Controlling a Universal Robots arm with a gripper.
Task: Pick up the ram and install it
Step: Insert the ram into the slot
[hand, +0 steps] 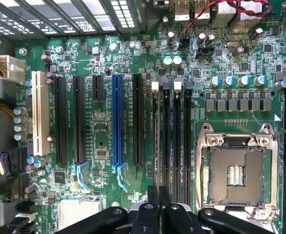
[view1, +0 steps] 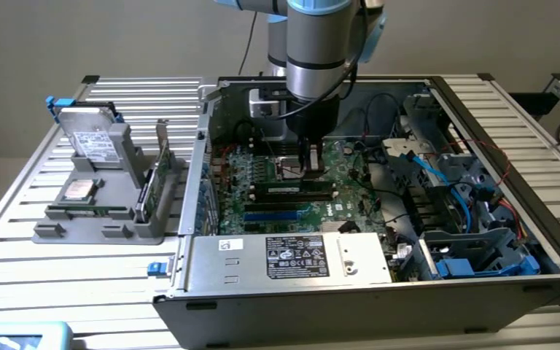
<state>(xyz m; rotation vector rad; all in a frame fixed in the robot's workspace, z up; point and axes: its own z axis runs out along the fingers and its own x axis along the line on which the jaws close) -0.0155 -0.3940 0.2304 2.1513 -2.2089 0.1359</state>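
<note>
My pincer (view1: 309, 173) is down inside the open computer case (view1: 358, 313), just above the motherboard (view1: 353, 164), with its two fingers pressed together. In the exterior view a long dark stick, the ram (view1: 290, 191), stands on edge among the memory slots. It sits directly beneath my fingertips and runs toward the exterior view's left. I cannot tell whether the fingertips pinch its upper edge or only meet above it. A blue slot (view1: 275, 216) lies parallel to it, just beside it on the side nearer the labelled power supply (view1: 294, 257).

In the wrist view my black fingers (hand: 152, 200) sit side by side over one end of the four parallel memory slots (hand: 177, 141). The slots run between the blue slot and the square processor socket (hand: 235, 170).

Outside the case, on the exterior view's left, a grey holder (view1: 85, 230) rests on the slatted surface (view1: 66, 266). It carries a silver hard drive (view1: 95, 138) upright and a green expansion card (view1: 152, 179) on edge, both well apart from my pincer.
</note>
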